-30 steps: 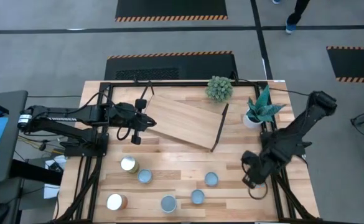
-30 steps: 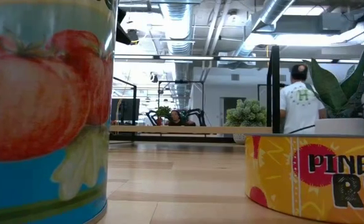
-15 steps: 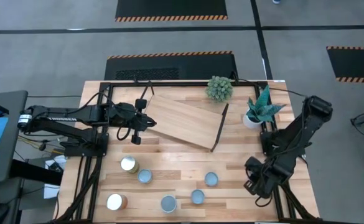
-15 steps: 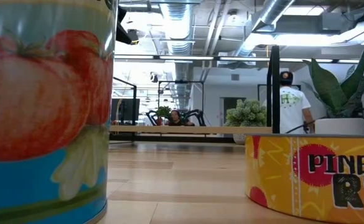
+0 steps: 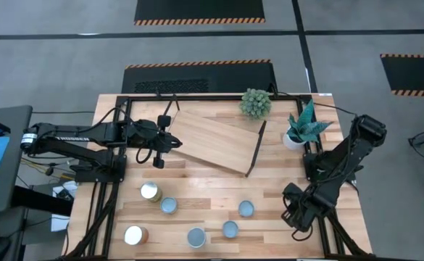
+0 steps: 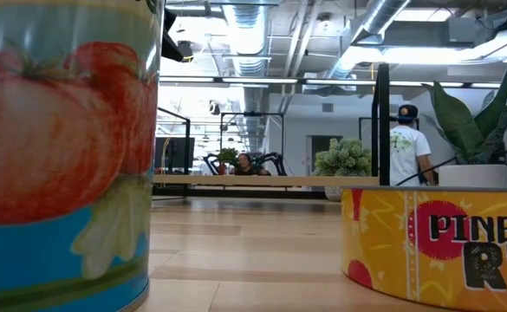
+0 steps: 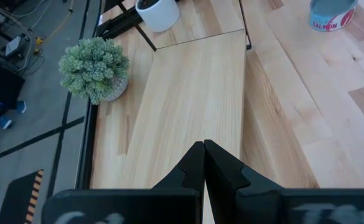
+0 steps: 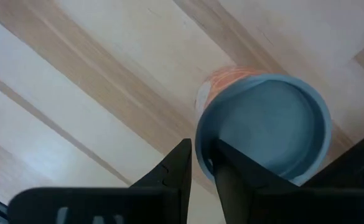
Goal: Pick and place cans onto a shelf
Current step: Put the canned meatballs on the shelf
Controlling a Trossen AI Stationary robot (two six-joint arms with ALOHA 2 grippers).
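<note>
The wooden table (image 5: pixel 219 190) holds seven cans (image 5: pixel 197 236) near its front. The shelf (image 5: pixel 215 139) sits farther back. The right gripper (image 5: pixel 296 215) is part open at a can's rim. The left gripper (image 5: pixel 169 142) is closed at the shelf's edge.

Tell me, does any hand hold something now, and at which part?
The right hand holds nothing yet; it is open at a can's rim, one finger inside, one outside. The left hand is shut and holds nothing, above the shelf.

Seven cans: all free on the counter (image 5: pixel 197 206); one shelf (image 5: pixel 215 140); two plants.
</note>
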